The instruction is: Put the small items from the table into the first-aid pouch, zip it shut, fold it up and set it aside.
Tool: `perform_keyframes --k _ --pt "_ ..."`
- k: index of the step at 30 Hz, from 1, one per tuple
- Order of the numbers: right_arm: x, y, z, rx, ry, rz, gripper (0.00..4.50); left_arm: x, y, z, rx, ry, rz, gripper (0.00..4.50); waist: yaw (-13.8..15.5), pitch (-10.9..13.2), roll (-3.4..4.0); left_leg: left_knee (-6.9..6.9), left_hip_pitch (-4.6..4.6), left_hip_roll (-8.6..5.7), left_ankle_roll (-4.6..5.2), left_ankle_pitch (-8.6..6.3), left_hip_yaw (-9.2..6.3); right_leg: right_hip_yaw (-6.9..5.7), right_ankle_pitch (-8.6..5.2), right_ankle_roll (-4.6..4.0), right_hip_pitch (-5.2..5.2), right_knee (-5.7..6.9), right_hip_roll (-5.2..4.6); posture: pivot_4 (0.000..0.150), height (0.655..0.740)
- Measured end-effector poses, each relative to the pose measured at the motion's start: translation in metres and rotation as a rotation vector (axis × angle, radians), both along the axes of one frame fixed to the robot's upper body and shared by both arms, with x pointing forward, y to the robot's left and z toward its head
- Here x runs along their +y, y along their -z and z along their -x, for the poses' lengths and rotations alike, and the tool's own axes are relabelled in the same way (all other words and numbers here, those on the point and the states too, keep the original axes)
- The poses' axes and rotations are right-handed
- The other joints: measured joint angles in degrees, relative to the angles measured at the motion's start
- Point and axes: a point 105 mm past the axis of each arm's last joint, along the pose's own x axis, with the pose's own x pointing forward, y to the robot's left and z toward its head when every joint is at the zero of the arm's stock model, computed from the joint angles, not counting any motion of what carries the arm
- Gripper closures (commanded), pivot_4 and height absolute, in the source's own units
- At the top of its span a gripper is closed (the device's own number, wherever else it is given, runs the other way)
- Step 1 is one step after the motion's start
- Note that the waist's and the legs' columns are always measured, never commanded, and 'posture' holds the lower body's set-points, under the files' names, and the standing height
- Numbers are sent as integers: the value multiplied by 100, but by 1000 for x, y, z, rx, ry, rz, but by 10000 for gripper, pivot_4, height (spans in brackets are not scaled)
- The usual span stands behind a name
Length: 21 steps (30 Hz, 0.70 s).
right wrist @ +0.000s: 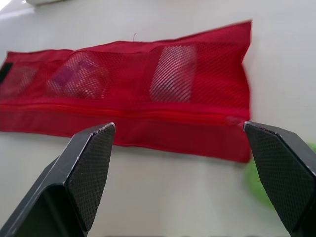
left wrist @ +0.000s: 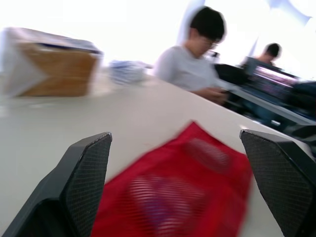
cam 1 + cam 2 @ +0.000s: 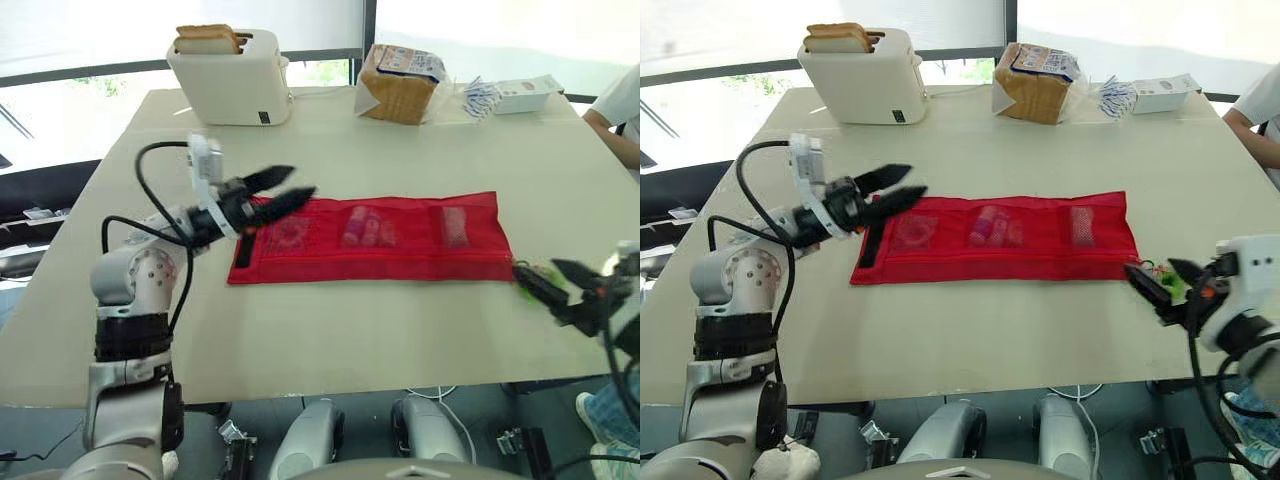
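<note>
— Where's the pouch?
— The red mesh pouch (image 3: 370, 240) lies flat and unfolded on the desk (image 3: 350, 340).
— And the hands?
— The left hand (image 3: 300, 182) hovers spread wide over its left end. The right hand (image 3: 535, 265), fingers parted, sits just beyond its right end.

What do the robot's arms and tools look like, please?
The left arm has rounded silver-grey segments with black joint bands; black cables loop along it, and a white block sits at its wrist. The left tool and right tool each have two black tapered fingers with grid-textured pads. The right wrist housing is white.
</note>
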Motion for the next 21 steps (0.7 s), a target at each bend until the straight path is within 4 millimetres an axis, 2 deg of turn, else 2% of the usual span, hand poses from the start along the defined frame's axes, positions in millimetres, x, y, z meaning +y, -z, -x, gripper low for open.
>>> perform_keyframes --k 2,3,9,17,21 --pt "0 19 -4 81 65 -72 760 -17 5 22 -22 136 -55 500 -7 0 7 -1 0 -2 0 0 1 1 0 -1 -1 0 1 1500 7400" --pt "-1 24 -5 102 89 -85 760 -20 7 26 -27 167 -68 500 -8 2 13 -1 0 -2 0 1 2 1 0 -1 -1 -1 2 1500 7400" --pt "21 50 -14 184 209 -265 760 -24 15 34 -40 210 -97 500 -22 0 20 -3 3 -1 0 1 2 2 -1 -1 -1 -1 10 1500 7400" --pt "14 57 -28 156 334 -331 760 -26 21 36 -47 217 -113 500 -20 1 24 -3 11 -4 0 1 3 2 -1 -1 6 -5 13 1500 7400" --pt "5 54 -44 114 407 -471 760 -26 23 37 -47 221 -114 500 -28 2 25 -4 12 -3 0 1 3 4 0 -1 6 -4 16 1500 7400"
